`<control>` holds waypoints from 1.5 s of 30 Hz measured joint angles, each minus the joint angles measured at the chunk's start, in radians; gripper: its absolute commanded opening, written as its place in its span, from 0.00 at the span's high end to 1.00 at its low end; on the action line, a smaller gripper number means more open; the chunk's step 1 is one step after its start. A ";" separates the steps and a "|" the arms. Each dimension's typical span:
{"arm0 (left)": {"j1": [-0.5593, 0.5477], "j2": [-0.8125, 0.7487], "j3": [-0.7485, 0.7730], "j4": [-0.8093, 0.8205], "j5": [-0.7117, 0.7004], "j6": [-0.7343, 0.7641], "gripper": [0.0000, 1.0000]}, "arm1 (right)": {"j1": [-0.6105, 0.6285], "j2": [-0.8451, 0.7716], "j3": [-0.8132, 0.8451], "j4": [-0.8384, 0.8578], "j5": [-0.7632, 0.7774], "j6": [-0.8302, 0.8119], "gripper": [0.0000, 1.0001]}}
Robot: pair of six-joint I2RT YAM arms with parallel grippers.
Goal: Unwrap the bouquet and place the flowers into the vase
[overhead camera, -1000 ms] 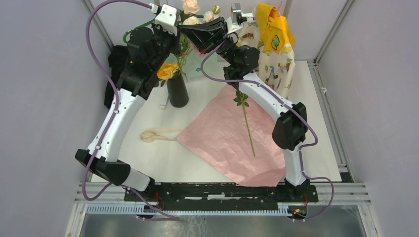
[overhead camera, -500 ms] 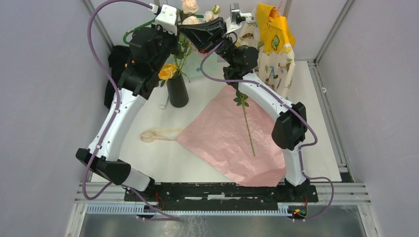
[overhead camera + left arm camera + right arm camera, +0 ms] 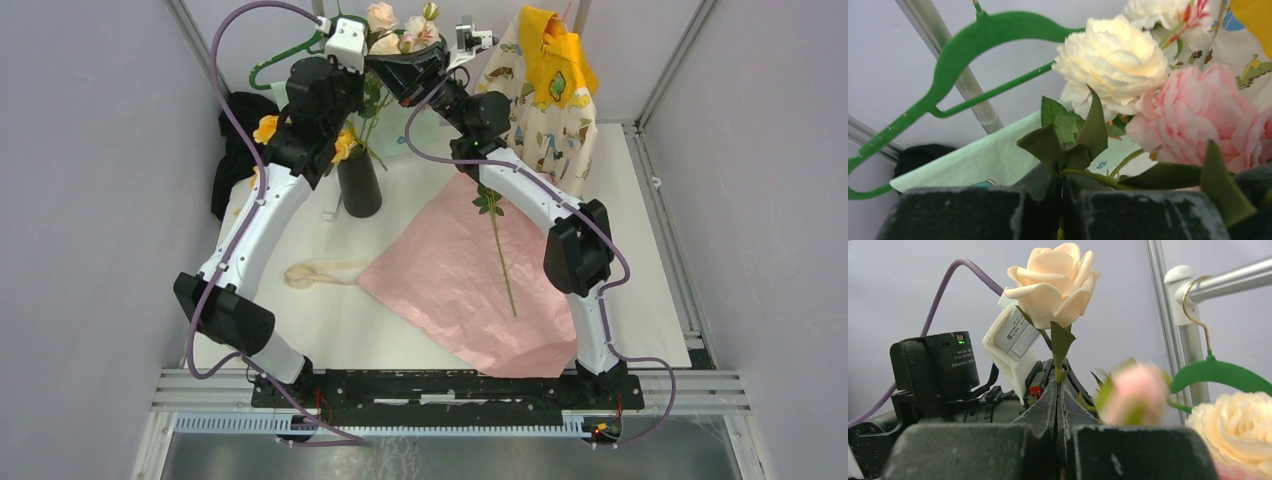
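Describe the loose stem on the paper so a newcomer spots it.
Find the big pink crinkly paper sheet on the white table. Across it lies one long thin green stem. Unlike the roses above the black cylindrical vase, it lies flat, alone.

We see pale lilac walls [image 3: 85, 200] on three sides, a white table [image 3: 650, 295] below, grey metal posts [image 3: 665, 60] at the back corners, and a rail [image 3: 1228, 278] holding a green hanger [image 3: 1228, 372].
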 measured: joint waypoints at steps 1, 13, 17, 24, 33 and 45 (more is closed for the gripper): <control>0.006 -0.003 -0.020 0.017 0.005 -0.003 0.97 | 0.000 0.000 -0.008 -0.005 0.000 -0.003 1.00; 0.059 -0.019 -0.203 0.114 0.079 -0.090 0.93 | 0.000 0.008 -0.107 -0.017 -0.006 -0.005 1.00; 0.068 -0.021 -0.219 0.125 0.092 -0.128 0.69 | 0.000 0.008 -0.125 -0.010 -0.008 -0.001 1.00; 0.111 -0.008 -0.221 0.045 0.055 -0.190 0.35 | 0.043 0.005 -0.156 0.082 -0.103 0.029 1.00; 0.115 -0.025 -0.233 -0.019 0.014 -0.236 0.28 | 0.056 0.002 -0.180 0.110 -0.129 0.026 1.00; 0.115 -0.095 -0.245 -0.078 0.023 -0.272 0.24 | 0.058 -0.057 -0.206 -0.103 -0.015 -0.232 1.00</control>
